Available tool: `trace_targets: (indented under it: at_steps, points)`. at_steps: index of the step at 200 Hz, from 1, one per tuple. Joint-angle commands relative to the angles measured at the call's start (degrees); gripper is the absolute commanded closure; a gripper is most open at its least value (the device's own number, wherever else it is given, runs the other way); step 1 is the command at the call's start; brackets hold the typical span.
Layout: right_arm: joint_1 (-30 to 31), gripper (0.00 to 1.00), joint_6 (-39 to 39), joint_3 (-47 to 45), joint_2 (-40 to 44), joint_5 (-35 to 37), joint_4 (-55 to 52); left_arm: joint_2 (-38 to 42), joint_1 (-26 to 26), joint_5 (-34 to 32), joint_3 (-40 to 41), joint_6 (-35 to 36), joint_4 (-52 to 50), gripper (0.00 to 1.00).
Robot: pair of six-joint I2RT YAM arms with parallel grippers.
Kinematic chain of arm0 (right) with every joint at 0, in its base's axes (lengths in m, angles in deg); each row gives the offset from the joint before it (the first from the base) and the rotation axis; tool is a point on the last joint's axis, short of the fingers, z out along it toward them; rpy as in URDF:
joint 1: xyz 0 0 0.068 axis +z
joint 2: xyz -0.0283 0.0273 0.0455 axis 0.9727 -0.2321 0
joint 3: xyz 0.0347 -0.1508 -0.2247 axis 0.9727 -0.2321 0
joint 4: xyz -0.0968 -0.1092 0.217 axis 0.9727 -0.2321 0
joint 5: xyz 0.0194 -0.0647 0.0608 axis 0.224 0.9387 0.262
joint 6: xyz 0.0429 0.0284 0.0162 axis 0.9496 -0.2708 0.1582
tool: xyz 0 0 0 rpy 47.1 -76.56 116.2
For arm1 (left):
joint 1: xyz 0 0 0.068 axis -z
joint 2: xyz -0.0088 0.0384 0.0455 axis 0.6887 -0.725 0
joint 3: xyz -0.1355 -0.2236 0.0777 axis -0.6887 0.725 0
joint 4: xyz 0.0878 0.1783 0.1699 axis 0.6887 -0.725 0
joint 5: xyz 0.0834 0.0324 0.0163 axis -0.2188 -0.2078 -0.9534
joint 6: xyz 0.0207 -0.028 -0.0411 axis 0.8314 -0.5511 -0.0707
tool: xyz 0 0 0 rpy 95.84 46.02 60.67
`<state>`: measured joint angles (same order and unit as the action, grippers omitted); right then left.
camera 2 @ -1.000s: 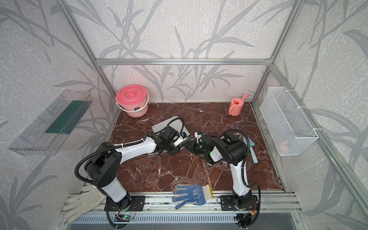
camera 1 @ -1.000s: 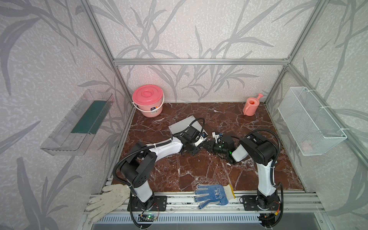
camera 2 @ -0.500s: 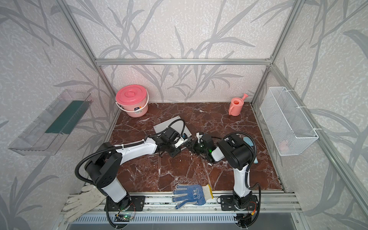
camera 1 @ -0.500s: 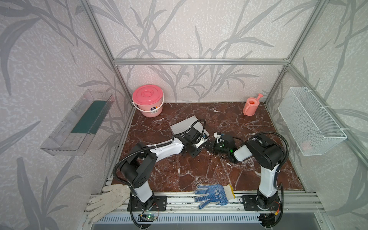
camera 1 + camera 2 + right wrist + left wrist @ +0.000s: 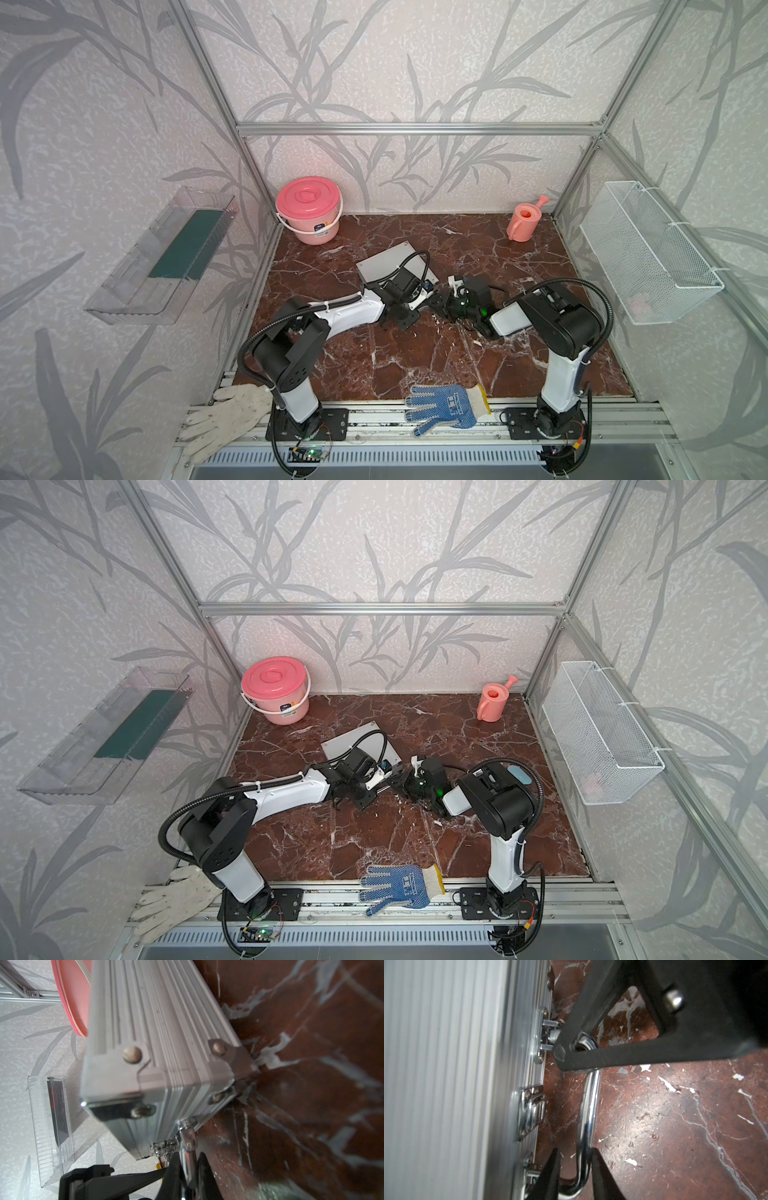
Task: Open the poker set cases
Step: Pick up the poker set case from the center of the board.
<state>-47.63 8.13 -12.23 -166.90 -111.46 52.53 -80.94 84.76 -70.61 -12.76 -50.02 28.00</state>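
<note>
Left wrist view, with the right wrist view and both top views. A small, flat, silver ribbed-aluminium poker set case lay on the red-brown marble tabletop near its middle. It sat somewhat toward the back-left corner and was turned askew to the tabletop's edges. In the right wrist view its lid sat closed on the base. A curved chrome handle stood out from the case's side turned toward the front-right corner, beside a chrome latch (whether the latch was fastened could not be told).

The left gripper straddled one end of the chrome handle with its black fingers narrowly parted. One finger touched the bar, and a gap showed between the bar and the other. The right gripper was closed tight on the handle's opposite end, its fingers pressed to the bar on both sides.

A pink lidded plastic bucket stood in the back-left corner, and a small pink watering can stood near the back-right corner. A blue-dotted work glove lay at the front edge, and a white fabric glove lay just off the front-left corner.
</note>
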Motion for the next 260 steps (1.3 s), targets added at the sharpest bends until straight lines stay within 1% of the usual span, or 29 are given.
trace_targets:
  at_steps: [1, 25, 39, 57, 81, 105, 108, 133, 138, 146, 158, 168, 182, 190, 201, 212, 239, 260]
  points:
    - [-1.34, 1.0, -2.2, 1.44, 6.51, 1.32, 6.42, -2.04, 0.09, -1.55, 0.01, -0.77, -1.68, 0.7]
    - [-1.32, 1.0, -1.86, 1.66, 7.41, 1.28, 5.7, -2.38, 0.16, -0.81, -0.38, -1.3, -0.6, 0.68]
    - [-1.31, 1.0, -1.35, 1.56, 7.49, 1.11, 6.01, -2.67, 0.38, -0.64, -0.43, -1.57, -0.23, 0.68]
    - [-1.28, 1.0, -1.68, 1.39, 8.25, 1.18, 5.01, -2.45, 0.43, -1.33, 0.03, -1.78, 0.21, 0.78]
    - [-1.33, 1.0, -3.03, 1.6, 10.09, 1.27, 2.26, -0.96, 0.43, -2.37, 0.34, -1.71, -0.24, 1.0]
    - [-1.37, 1.0, -4.64, 2.05, 10.45, 0.92, -0.54, 1.06, 0.31, -3.35, 0.32, -1.41, -1.12, 1.0]
    - [-1.35, 1.0, -4.89, 2.08, 11.88, 1.0, -1.02, 1.33, 0.13, -3.38, 0.36, -1.42, -1.23, 1.0]
    - [-1.89, 1.0, -6.41, 1.93, 13.57, 0.75, -3.74, 3.92, -1.16, -1.87, 1.12, -2.01, -1.22, 1.0]
    - [-2.05, 0.96, -6.89, 1.86, 13.94, 0.83, -4.43, 4.42, -1.5, -1.39, 1.21, -2.12, -1.14, 1.0]
    - [-2.1, 0.86, -8.06, 1.82, 14.92, 1.01, -6.14, 5.1, -2.04, -0.61, 1.17, -2.13, -1.4, 1.0]
    - [-2.32, 0.75, -9.93, 1.47, 16.29, 1.35, -8.75, 6.08, -2.99, 0.9, 0.82, -2.13, -1.78, 1.0]
    - [-2.66, 0.63, -11.02, 1.12, 17.17, 1.45, -10.85, 6.82, -4.04, 2.66, 0.43, -2.16, -2.16, 1.0]
    - [-3.17, 0.54, -12.26, 0.46, 18.23, 1.23, -11.94, 7.34, -5.26, 5.1, -0.69, -1.85, -3.65, 1.0]
    - [-3.42, 0.52, -13.12, 0.05, 18.84, 1.19, -12.57, 7.67, -5.78, 5.63, -1.58, -1.24, -4.87, 1.0]
    - [-3.51, 0.52, -14.51, -0.57, 19.59, 0.85, -13.42, 7.96, -6.4, 5.98, -2.71, -0.34, -6.19, 1.0]
    - [-3.54, 0.57, -15.28, -1.4, 19.89, 0.35, -12.79, 8.46, -7.41, 6.68, -3.58, 0.35, -7.18, 1.0]
    - [-3.25, 0.66, -15.11, -4.5, 18.62, -2.5, -6.76, 8.9, -9.19, 7.5, -6.0, 1.94, -9.28, 1.0]
    - [-1.71, 0.72, -15.14, -6.74, 16.15, -2.42, -3.93, 9.08, -9.43, 8.31, -7.88, 2.51, -9.98, 1.0]
